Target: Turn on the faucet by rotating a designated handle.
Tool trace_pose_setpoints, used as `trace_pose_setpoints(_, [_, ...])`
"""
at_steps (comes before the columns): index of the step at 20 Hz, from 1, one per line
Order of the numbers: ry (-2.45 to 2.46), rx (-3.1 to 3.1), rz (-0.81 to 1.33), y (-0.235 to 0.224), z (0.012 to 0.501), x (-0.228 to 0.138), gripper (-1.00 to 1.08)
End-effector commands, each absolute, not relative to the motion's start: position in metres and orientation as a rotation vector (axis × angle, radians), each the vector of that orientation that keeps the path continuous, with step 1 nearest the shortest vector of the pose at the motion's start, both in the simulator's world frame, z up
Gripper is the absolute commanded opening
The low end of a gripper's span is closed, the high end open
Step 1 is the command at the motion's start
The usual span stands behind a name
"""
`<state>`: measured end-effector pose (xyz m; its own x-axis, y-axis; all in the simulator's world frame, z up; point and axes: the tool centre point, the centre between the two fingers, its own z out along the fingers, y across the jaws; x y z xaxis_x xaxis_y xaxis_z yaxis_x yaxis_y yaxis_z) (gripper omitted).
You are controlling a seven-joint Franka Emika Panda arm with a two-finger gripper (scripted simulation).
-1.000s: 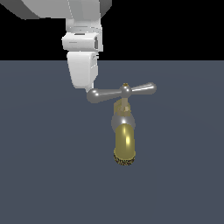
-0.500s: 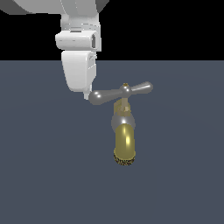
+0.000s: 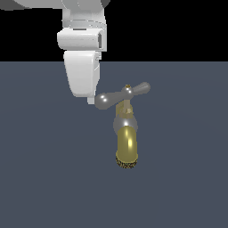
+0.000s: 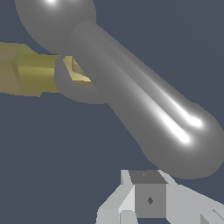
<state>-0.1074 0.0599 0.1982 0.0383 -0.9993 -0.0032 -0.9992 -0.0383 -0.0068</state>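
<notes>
One handle (image 3: 122, 94) rotated further since earlier | gripper (image 3: 91, 100) against bulb | jaw gap unclear

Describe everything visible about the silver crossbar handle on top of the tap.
The slim, shiny silver crossbar handle sits on top of the brass faucet. Two tapering arms end in rounded bulbs either side of a round hub with a tiny brass tip. It looks like polished metal. In the exterior view it slants, the bulb on that view's left lower and nearer. The white pincer hangs right by that bulb; actual contact cannot be confirmed.
</notes>
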Motion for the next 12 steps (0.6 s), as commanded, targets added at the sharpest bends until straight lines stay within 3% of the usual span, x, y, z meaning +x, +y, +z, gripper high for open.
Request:
trace_pose_setpoints(1, [2.201,-2.237,-0.002,0.044,0.198,-0.115,-1.0])
trace_pose_setpoints(12, [2.203,-2.238,-0.001,0.021,0.198,-0.145,-1.0])
